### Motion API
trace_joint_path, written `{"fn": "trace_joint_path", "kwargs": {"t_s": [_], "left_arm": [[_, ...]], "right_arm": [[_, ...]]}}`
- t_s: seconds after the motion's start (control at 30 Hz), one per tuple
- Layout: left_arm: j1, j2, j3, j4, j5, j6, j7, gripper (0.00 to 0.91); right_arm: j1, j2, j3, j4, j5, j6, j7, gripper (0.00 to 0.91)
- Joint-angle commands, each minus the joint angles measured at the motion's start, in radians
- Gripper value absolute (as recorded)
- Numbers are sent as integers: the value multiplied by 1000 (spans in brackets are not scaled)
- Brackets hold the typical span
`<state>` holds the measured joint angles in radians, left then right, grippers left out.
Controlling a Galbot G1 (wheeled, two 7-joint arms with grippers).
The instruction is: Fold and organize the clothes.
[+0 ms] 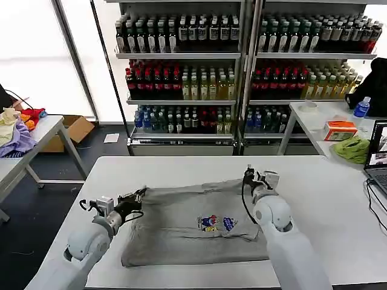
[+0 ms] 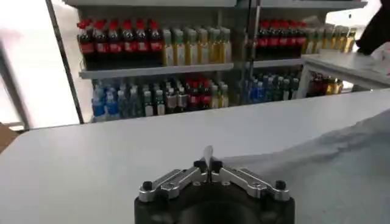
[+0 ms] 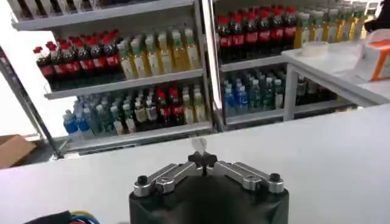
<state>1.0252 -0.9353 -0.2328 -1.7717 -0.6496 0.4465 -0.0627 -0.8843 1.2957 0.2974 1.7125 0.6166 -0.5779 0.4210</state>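
Left gripper [image 1: 140,194], jaws pressed on the shirt's [image 1: 181,226] ten-o'clock corner, and right gripper [image 1: 249,176], jaws pinching its two-o'clock corner, hold the far edge taut, likely for a fold toward six. The shirt lies mid-table [image 1: 320,187].

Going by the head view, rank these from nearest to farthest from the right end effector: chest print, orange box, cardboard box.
From the right end effector:
1. Chest print, on the grey T-shirt, toward the robot.
2. Orange box, on the side table at right.
3. Cardboard box, on the floor, far left.

bright | window [image 1: 36,54] glare, blown out | wrist views soft
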Motion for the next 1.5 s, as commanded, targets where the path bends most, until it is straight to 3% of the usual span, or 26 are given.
{"fn": "trace_joint_path", "kwargs": {"t_s": [0.03,0.43,0.73,1.07,1.5], "left_arm": [[190,7,-61,-120,57,-4,19,0],[335,-2,-121,-212,97,0,19,0],[360,-21,-124,-237,128,2,25,0],[356,-26,-138,-215,139,0,26,0],[372,-36,-134,-222,171,0,53,0]], "right_arm": [[-223,-23,61,163,37,0,13,0],[-380,-67,109,313,41,-1,47,0],[-485,-76,127,392,23,-1,52,0],[-512,-88,180,408,32,-1,64,0],[-539,-80,158,387,-6,-1,56,0]]}}
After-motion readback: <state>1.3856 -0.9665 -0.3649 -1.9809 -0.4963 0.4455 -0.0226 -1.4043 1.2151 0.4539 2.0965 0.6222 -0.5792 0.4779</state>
